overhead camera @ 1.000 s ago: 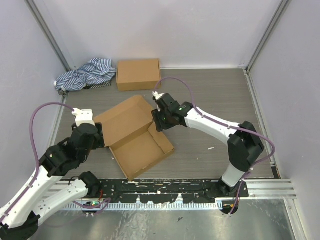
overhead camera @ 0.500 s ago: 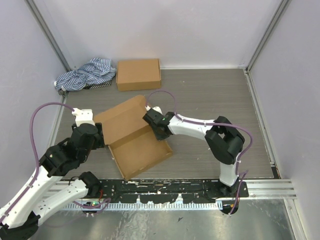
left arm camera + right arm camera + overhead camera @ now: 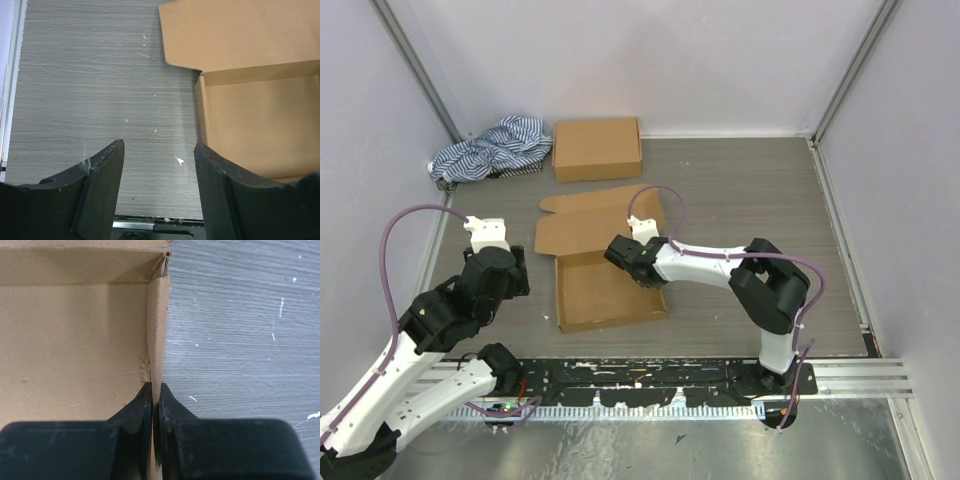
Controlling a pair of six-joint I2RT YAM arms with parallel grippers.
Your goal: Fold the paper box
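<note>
One paper box (image 3: 600, 290): plain brown card, open on the table (image 3: 740, 190) between both arms; shallow tray walls up, corners creased.
Lid flap (image 3: 592, 220): lies flat behind the tray, unfolded.
Right gripper (image 3: 156, 399): I have it pinched on the tray's right wall, I judge to steady the box.
Left gripper (image 3: 158, 150): fingers apart over bare table, just left of the tray, free for the lid.

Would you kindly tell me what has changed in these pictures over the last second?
The right claw reached down and closed on the right wall of the open box. It turned the box clockwise, so the lid now points straight to the back. The left claw stayed open and in place. The closed box and striped cloth did not move.
</note>
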